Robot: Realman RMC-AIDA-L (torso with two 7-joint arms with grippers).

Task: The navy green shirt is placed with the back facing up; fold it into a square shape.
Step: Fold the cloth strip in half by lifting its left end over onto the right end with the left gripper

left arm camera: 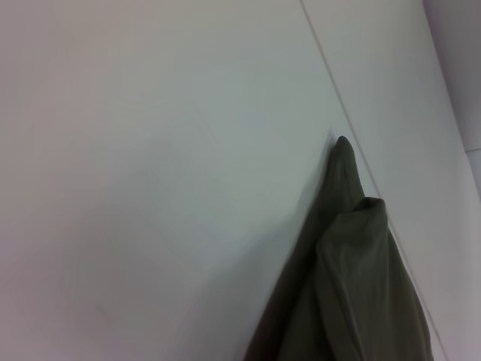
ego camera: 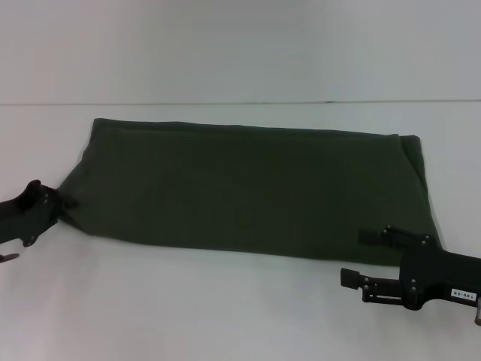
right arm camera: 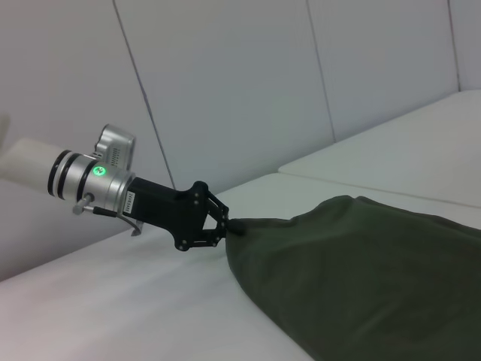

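White and bare, the worktop (ego camera: pixel 225 308) runs back to a pale panelled wall (right arm camera: pixel 225 83), with a thin seam crossing it behind the navy green shirt (ego camera: pixel 248 188), which lies in a long folded band across the middle. At its left end the left tool (right arm camera: pixel 225 226) is closing on a pulled-out corner of cloth. The right tool (ego camera: pixel 361 259) rests released, fingers spread, at the shirt's near right edge.

The left gripper's (ego camera: pixel 62 201) fingertips are buried in the shirt's (ego camera: pixel 248 188) corner fold. The right arm (ego camera: pixel 451 282) runs off the picture's edge.
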